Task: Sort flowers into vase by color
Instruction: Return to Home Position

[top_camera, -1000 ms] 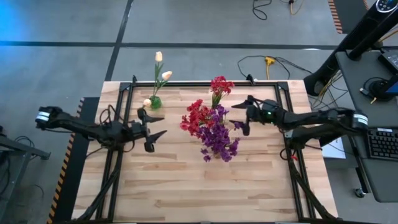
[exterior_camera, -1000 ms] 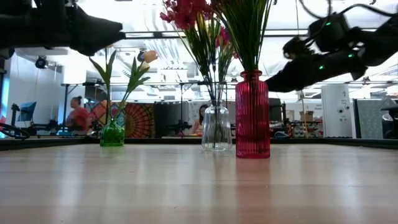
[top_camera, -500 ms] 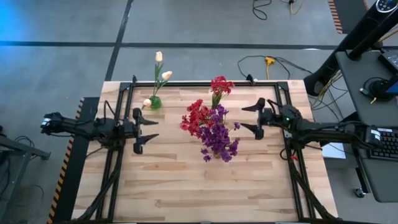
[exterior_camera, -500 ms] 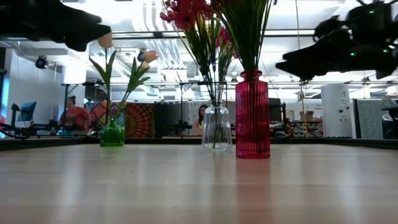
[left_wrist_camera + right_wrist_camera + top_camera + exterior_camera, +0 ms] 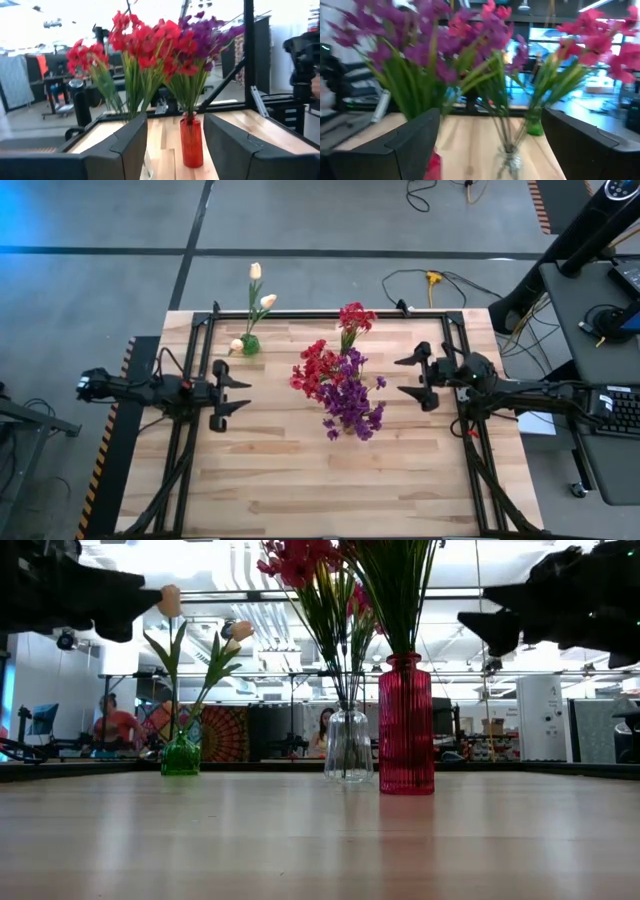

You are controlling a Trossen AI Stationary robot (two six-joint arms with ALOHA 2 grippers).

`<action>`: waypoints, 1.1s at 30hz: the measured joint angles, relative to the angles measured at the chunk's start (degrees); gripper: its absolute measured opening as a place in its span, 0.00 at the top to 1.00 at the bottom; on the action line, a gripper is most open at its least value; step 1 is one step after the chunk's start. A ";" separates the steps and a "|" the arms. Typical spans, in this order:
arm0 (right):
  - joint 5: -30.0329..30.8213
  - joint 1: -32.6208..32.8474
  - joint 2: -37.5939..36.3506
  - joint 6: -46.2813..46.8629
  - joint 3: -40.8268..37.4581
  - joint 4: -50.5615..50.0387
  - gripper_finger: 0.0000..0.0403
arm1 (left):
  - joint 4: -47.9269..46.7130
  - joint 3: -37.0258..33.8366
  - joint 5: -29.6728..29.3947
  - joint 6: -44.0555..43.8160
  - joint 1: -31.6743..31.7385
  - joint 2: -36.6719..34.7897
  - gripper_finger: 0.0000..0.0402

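Quick rundown of the setup. The counter is pale butcher-block wood with nothing lying loose on it, only three vases standing.

- **Green vase:** the little green vase sits at the far edge, toward the left. It holds the cream tulips.
- **Clear vase:** the clear vase is around the middle and carries the red flowers.
- **Red vase:** the tall red vase stands just beside the clear one, a bit nearer the low camera. The purple flowers are in it.

From overhead, the red and purple blossoms overlap into one clump.

The left pincer hangs above the left side of the counter, pointing at the bouquets. Its fingers are partly open and holding nothing. The right pincer mirrors it on the right side, gaping open and also empty. In the low view both sit high up, well clear of the wood and well apart from the vases.

The room has a grey concrete floor with dark lines running across it. A few cables trail behind the counter. To the right there's a desk with a keyboard on it.

Looking level across the counter, it's a bright open workspace. A person in a red top sits far back on the left, and a patterned wall hanging shows behind the vases.
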 joint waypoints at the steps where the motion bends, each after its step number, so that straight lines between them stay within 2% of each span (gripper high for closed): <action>1: -0.83 0.05 -0.19 0.79 0.00 0.40 0.15 | -0.12 0.00 0.25 0.58 -0.03 -0.41 0.56; 9: -4.06 0.05 -9.28 1.06 -0.04 -1.09 0.15 | -2.90 0.00 -0.44 0.38 0.03 -1.29 0.57; 12: -6.44 0.05 -15.04 0.93 -0.04 -7.53 0.15 | -4.90 0.00 -5.21 -2.74 0.03 -0.98 0.57; 15: -8.72 0.05 -21.38 -0.99 -0.07 -18.27 0.15 | -6.98 0.10 -10.87 -3.73 0.05 -0.31 0.57; 18: -9.13 0.06 -27.42 -4.37 -0.09 -25.45 0.15 | -7.09 0.27 -11.65 -3.76 0.03 0.60 0.57; 22: -9.39 0.05 -33.55 -9.38 -0.14 -29.01 0.15 | -7.07 0.35 -11.74 -3.76 0.03 1.52 0.57; 28: -9.60 0.05 -32.87 -13.44 -0.13 -26.12 0.15 | -7.05 0.37 -11.82 -3.78 0.03 2.76 0.57; 33: -8.32 0.05 -32.30 -2.06 -0.13 -26.68 0.15 | -7.03 0.44 -11.80 -3.78 0.03 3.85 0.57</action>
